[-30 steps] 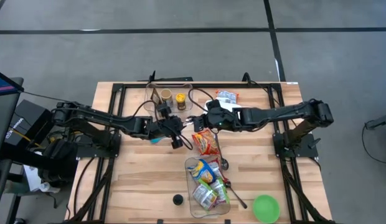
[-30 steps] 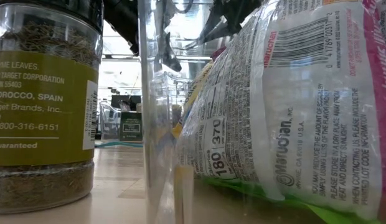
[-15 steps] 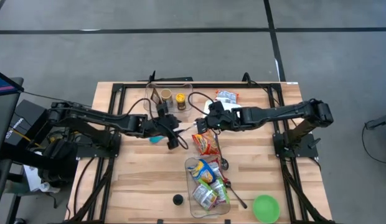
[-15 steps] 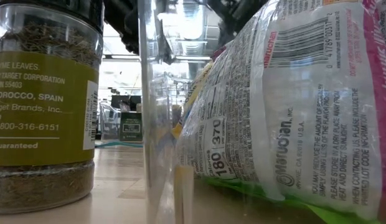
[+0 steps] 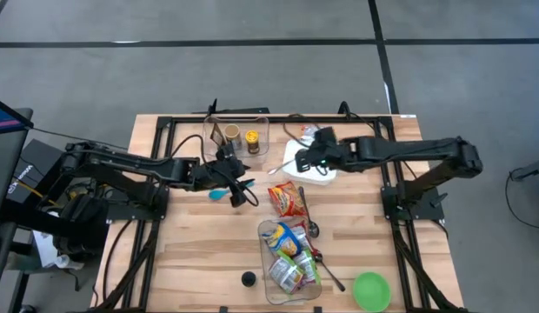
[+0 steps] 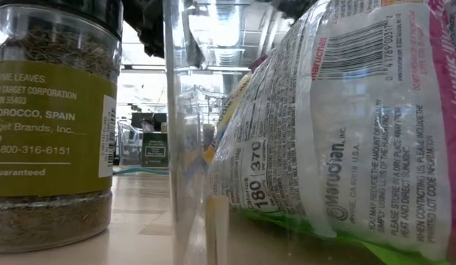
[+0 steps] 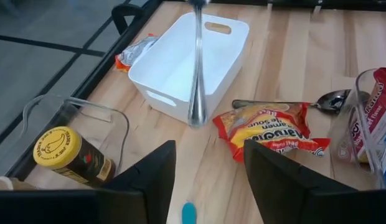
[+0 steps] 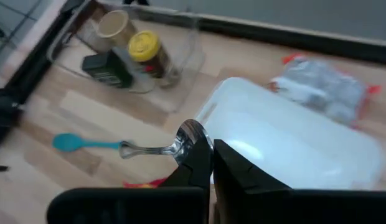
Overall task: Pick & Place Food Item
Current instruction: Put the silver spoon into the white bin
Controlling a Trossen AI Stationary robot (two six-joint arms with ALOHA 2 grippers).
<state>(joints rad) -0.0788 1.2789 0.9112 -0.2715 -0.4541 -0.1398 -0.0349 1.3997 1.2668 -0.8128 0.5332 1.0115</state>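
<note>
A: How much room is the table [image 5: 191, 243] giving the arms?

B: Bare wood is lying open toward 7 o'clock in the high view. The middle is crowding up: a white bin [image 5: 311, 162] is sitting at about 1 o'clock from centre, a clear container [image 5: 291, 261] packed with packets is lying toward 5 o'clock, and a green bowl [image 5: 371, 290] is sitting near the 5 o'clock corner.

A: What is standing in the way?

B: A clear tray of spice jars [image 5: 237, 136] at 11 o'clock, and a teal spoon [image 5: 219, 195] just beside the left gripper [image 5: 238, 189].

A: And the food item?

B: The ramen packet [image 7: 272, 129] is lying flat between bin and container, apart from both grippers. The left gripper's fingers [image 7: 143, 180] are standing parted and empty, the packet ahead of them. The right gripper [image 8: 211, 163], over the bin's edge, is clamping a metal spoon [image 8: 160, 147] by its bowl.
</note>
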